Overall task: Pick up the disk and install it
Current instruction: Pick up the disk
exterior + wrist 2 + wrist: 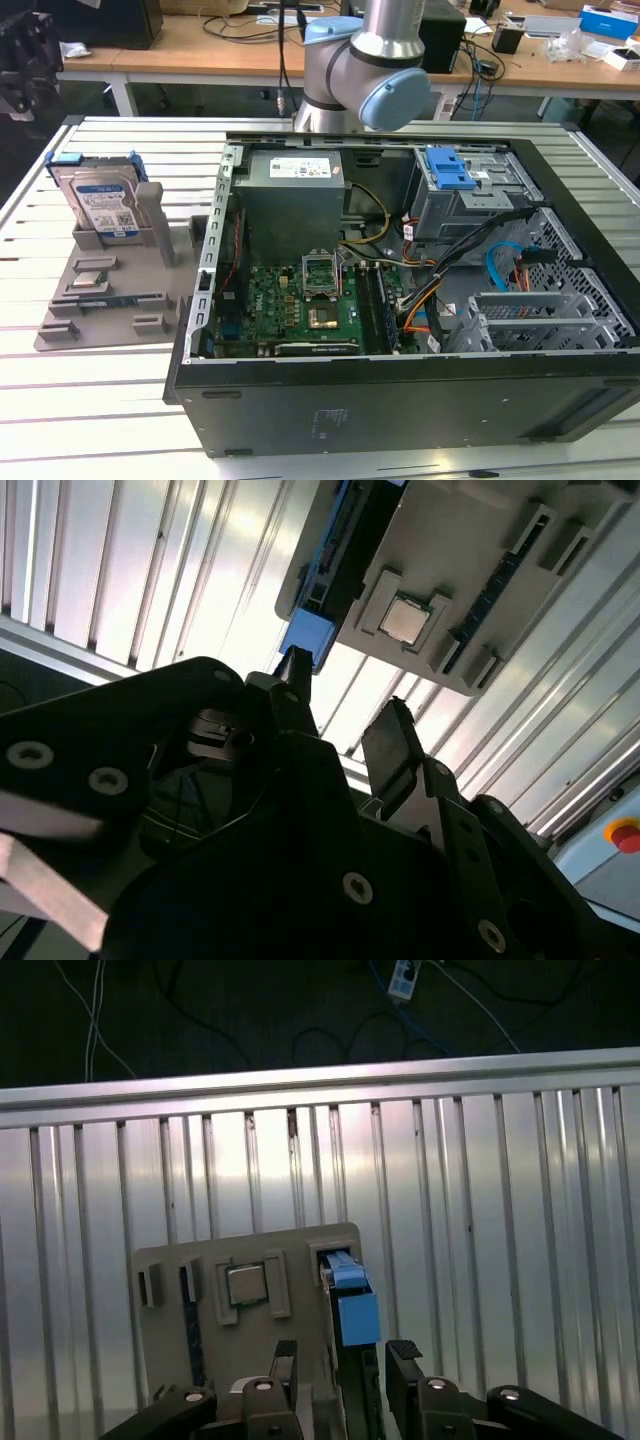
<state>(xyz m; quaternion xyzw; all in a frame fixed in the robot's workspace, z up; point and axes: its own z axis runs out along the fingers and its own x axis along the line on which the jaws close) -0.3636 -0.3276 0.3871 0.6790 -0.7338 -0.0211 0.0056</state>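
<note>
Disk edge-on, in line with spread jaws
Gripper hung open and apart from it in the first wrist view; the disk stood upright in a grey holder on the table, its thin edge running along the gap between the fingers.

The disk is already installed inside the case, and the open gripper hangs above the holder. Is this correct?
Not quite. The exterior view shows the disk standing upright in the grey holder on the table, outside the case. The gripper is open above the holder, as you say.
</note>
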